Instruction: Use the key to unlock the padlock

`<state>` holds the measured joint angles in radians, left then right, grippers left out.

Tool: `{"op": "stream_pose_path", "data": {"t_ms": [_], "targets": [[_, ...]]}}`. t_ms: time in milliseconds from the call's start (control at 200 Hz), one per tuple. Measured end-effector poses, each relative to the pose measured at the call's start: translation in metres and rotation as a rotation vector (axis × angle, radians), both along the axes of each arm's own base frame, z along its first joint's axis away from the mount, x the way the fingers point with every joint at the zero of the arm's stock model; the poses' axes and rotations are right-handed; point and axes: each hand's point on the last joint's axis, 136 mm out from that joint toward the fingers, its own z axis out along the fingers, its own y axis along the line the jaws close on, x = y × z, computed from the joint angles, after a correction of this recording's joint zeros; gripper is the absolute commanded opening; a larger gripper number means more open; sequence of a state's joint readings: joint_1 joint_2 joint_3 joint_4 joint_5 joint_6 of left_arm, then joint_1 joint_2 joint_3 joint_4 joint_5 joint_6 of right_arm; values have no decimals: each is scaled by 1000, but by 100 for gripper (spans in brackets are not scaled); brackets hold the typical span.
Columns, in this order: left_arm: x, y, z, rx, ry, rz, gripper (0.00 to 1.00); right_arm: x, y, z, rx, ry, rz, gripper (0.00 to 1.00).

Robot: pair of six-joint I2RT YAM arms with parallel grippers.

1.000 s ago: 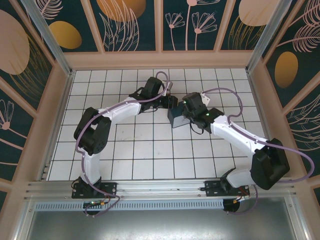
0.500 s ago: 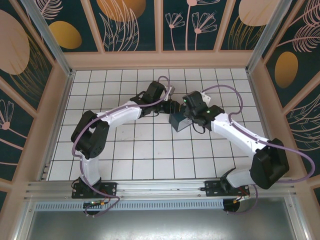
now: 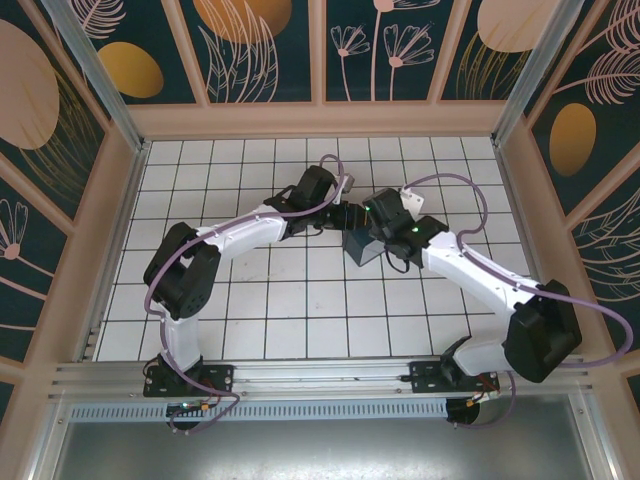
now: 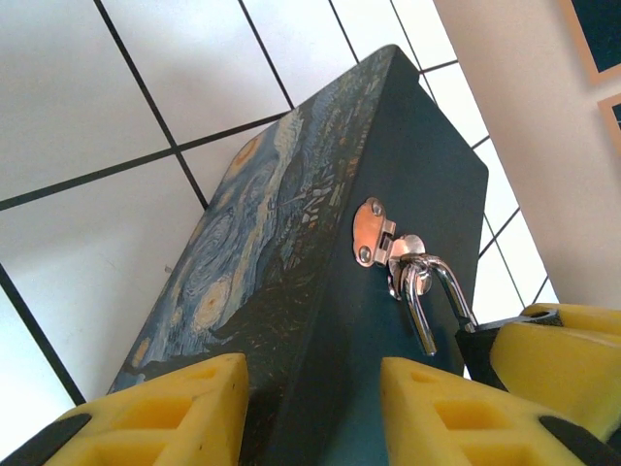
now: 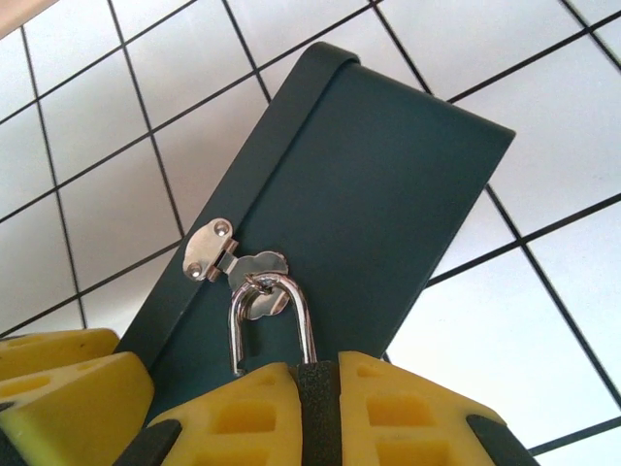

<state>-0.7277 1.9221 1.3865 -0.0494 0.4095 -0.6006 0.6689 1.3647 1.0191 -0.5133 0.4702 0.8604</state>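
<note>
Below the clasp (image 5: 209, 249): padlock (image 5: 315, 388) pinched

It hangs at 12 o'clock from the box (image 5: 388, 194). It looks small, hard and slippery, so hold its body. There the right end effector (image 5: 315, 417) pinches it. Around the box sits the left end effector (image 4: 310, 417); squeezing or not, I cannot tell.

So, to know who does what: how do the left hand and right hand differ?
The right hand is shut on the padlock; the left hand straddles the box. The left hand's jaws stand wider than the right hand's. Both are yellow, meeting at the box.
</note>
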Motion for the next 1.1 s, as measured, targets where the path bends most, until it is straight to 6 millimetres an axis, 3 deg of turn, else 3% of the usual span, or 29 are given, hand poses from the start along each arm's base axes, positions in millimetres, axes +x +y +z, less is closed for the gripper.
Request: {"op": "stream_pose_path", "data": {"t_ms": [95,360,470,576,781,1101], "targets": [[0,0,-2,2,1,-1,31,1,-3,0,-18,-6,-7,0],[-3,-1,-3,70,-25,-30,32,6,-8,3,50,63,154,0],[-15,-16,-3,95,-18,-93,33,17,-14,21,95,75,204,0],[-29,-35,-5,99,-13,-156,33,26,-1,36,107,62,260,0],[-37,-41,-4,84,5,-188,33,19,2,22,100,63,265,0],[-34,-39,-4,71,27,-176,32,24,-47,22,144,-16,176,0]]}}
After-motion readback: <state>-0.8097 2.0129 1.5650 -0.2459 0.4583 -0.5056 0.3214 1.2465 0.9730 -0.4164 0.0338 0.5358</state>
